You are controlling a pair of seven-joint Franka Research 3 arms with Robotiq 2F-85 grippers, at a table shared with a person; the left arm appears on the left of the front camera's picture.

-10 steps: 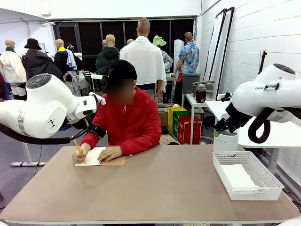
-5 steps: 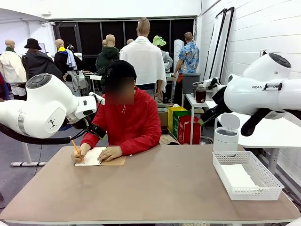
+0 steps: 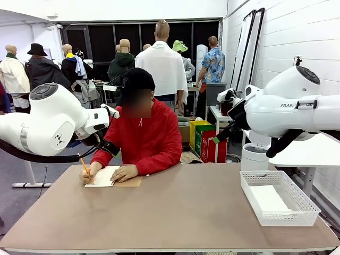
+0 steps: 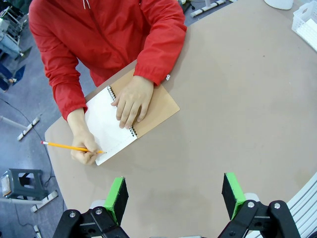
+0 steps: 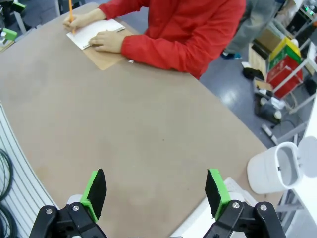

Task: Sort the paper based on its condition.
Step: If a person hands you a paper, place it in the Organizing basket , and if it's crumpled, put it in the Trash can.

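**Front view:** fixed camera low at the near edge of the table, facing level across it to the person left of frame centre.

**Left wrist view:** raised well above the table, looking steeply down past the left pincer at the bottom edge.

**Right wrist view:** similarly raised, angled obliquely past the right pincer.

All three share the notebook.

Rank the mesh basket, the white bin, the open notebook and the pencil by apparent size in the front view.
1. mesh basket, though it is nearest the camera
2. open notebook and white bin: look alike, not ranked
3. pencil
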